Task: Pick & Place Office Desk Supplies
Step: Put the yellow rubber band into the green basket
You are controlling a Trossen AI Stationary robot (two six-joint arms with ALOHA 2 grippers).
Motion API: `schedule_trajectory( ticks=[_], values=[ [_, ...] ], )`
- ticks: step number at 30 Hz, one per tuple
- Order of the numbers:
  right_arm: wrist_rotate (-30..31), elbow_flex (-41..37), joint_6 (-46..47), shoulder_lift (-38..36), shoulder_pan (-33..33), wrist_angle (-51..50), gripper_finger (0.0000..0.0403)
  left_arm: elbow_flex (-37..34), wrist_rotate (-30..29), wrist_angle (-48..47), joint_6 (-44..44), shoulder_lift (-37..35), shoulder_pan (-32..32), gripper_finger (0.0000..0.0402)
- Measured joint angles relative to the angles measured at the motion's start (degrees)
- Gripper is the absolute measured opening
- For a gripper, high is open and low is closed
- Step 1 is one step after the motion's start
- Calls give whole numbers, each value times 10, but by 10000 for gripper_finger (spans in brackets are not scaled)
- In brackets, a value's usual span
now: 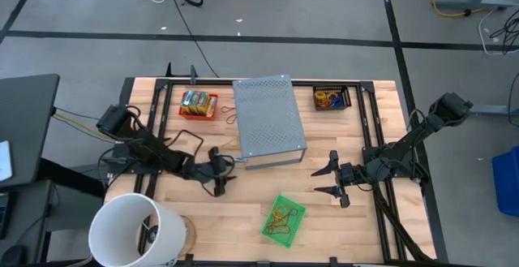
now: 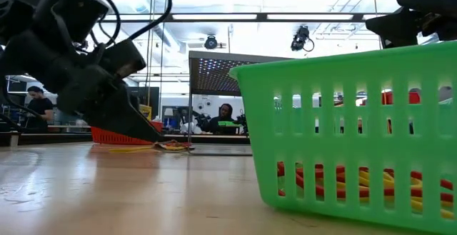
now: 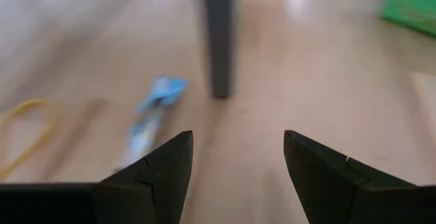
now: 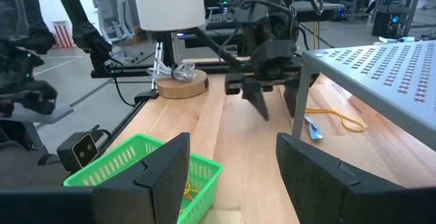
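Note:
My left gripper stands open just above the table, at the near left corner of the grey perforated box. Ahead of its fingers a small blue-white packet and a yellow rubber band lie flat on the wood by the box's dark leg. My right gripper waits open at the box's near right side, with nothing between its fingers. A green basket holding rubber bands rests on the table near the front edge.
A red tray with printed packets sits at the far left and a black tray with coloured bands at the far right. A lamp with a big white shade stands at the near left corner. Bare wood lies between the grippers.

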Motion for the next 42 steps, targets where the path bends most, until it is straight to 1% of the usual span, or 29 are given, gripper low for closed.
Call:
schedule_trajectory(
  ticks=[2, 6, 11, 13, 15, 18, 21, 26, 28, 30, 32, 35, 36, 38, 42],
  values=[
    [0, 0, 0, 0, 0, 2, 226, -11, -29, -8, -8, -9, 3, 233],
    [0, 0, 0, 0, 0, 1, 226, -20, -67, -35, -11, -23, 17, 233],
    [0, 0, 0, 0, 0, 1, 226, -19, -122, -53, -10, -24, 43, 233],
    [0, 0, 1, 0, 0, 1, 226, -19, -131, -58, -6, -24, 58, 233],
    [0, 0, 6, 0, 0, 1, 226, -19, -119, -61, -2, -24, 77, 233],
    [0, 0, 9, 0, 0, 0, 226, -19, -66, -75, -4, -24, 114, 233],
    [0, 0, 9, 0, 0, 0, 226, -18, -27, -89, -10, -24, 148, 233],
    [0, 0, 10, 0, 0, 0, 226, -17, 11, -95, -5, -25, 188, 230],
    [0, 0, 10, 0, 0, 0, 226, -17, 18, -99, -4, -25, 196, 215],
    [0, 0, 10, 0, 0, 0, 226, -17, 27, -103, -2, -25, 204, 185],
    [0, 0, 10, 0, 0, 0, 226, -17, 35, -106, 4, -25, 205, 138],
    [0, 0, 11, 0, 0, 0, 226, -17, 39, -108, 17, -25, 198, 45],
    [0, 0, 11, 0, 0, 0, 226, -17, 40, -108, 22, -25, 194, 23],
    [0, 0, 11, 0, 0, 0, 226, -18, 38, -106, 23, -24, 188, 8],
    [0, 0, 11, 0, 0, 0, 226, -19, 33, -90, 21, -23, 164, 4]
  ],
)
